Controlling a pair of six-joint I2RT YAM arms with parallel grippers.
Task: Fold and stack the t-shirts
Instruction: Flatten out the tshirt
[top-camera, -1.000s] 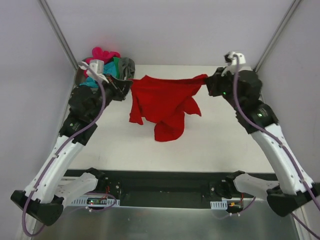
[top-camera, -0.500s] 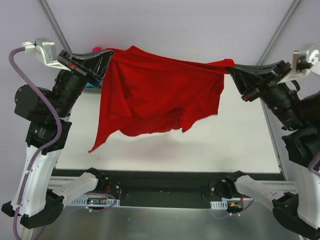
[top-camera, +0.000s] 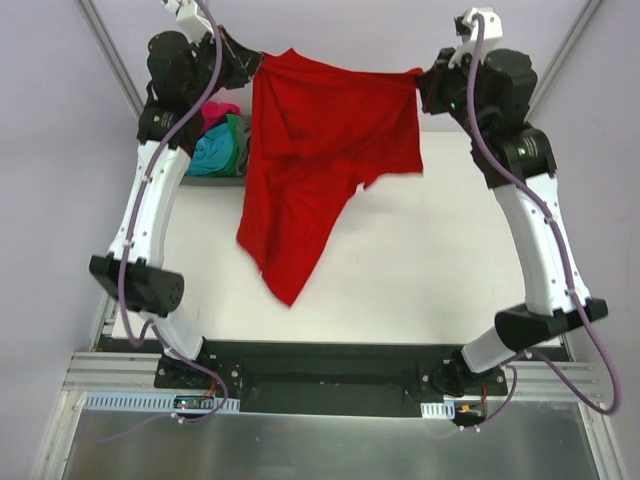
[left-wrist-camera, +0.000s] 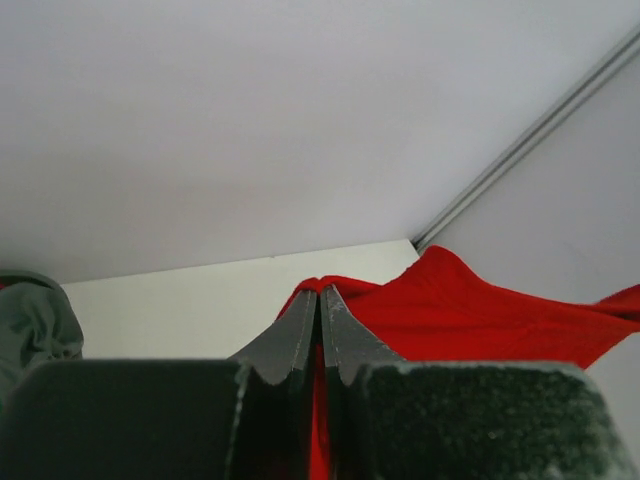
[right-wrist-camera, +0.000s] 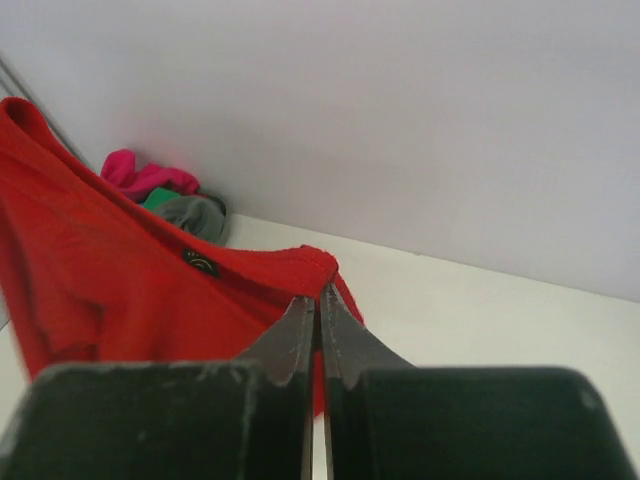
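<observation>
The bright red t-shirt (top-camera: 320, 150) hangs in the air between my two grippers, stretched along its top edge, its lower part drooping to a point over the white table. My left gripper (top-camera: 256, 62) is shut on its left top corner (left-wrist-camera: 318, 284). My right gripper (top-camera: 420, 78) is shut on its right top corner (right-wrist-camera: 322, 265). A small black label (right-wrist-camera: 200, 262) shows on the shirt in the right wrist view. The other t-shirts, magenta-pink (top-camera: 220, 107), teal-blue (top-camera: 208, 152), green and grey (top-camera: 240, 150), lie heaped at the back left.
The heap of shirts lies at the back left corner of the white table (top-camera: 450, 260), partly behind my left arm. Pale walls enclose the table at the back and sides. A black rail (top-camera: 330, 370) with the arm bases runs along the near edge.
Both grippers have lifted the red shirt off the table, swung it toward the camera, then moved back toward the rear. The shirt now hangs narrower, its tail drooping to the lower left.
</observation>
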